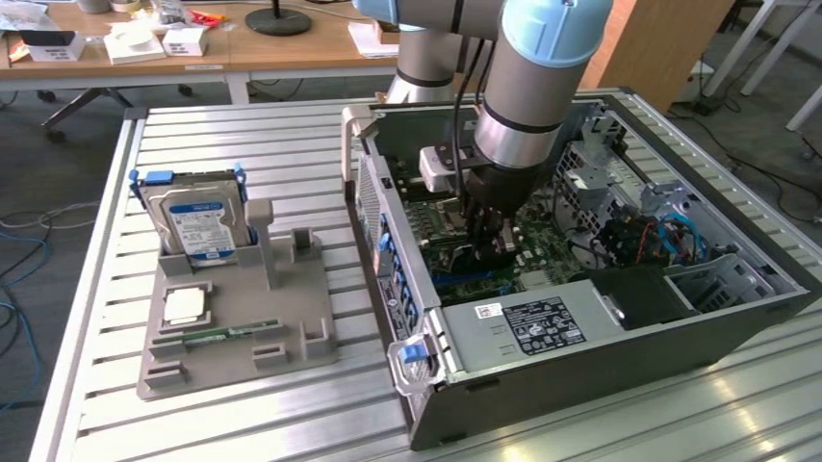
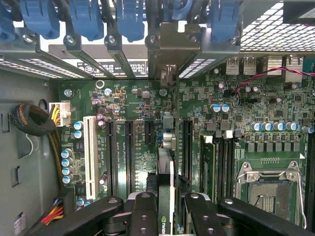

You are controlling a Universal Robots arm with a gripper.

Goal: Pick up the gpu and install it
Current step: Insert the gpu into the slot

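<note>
The pincer point(image 2: 166, 216) is clamped on the gpu point(image 2: 166, 182), holding it on edge just above the green board point(image 2: 142, 147) inside the open computer case point(image 1: 719, 327). The card could miss its slot point(image 2: 173, 142) — tilt it slightly and the edge would jam on the neighbouring slots or scrape nearby parts.

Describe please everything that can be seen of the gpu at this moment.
The gpu is a thin flat card seen edge-on in the wrist view, standing upright between the two black fingers of the gripper, which close on both its faces. Its visible edge looks dark with a greenish strip and a small logo. It sits inside the open computer case, right above the green motherboard, in line with the long dark slots. Whether it already touches a slot cannot be told.
</note>
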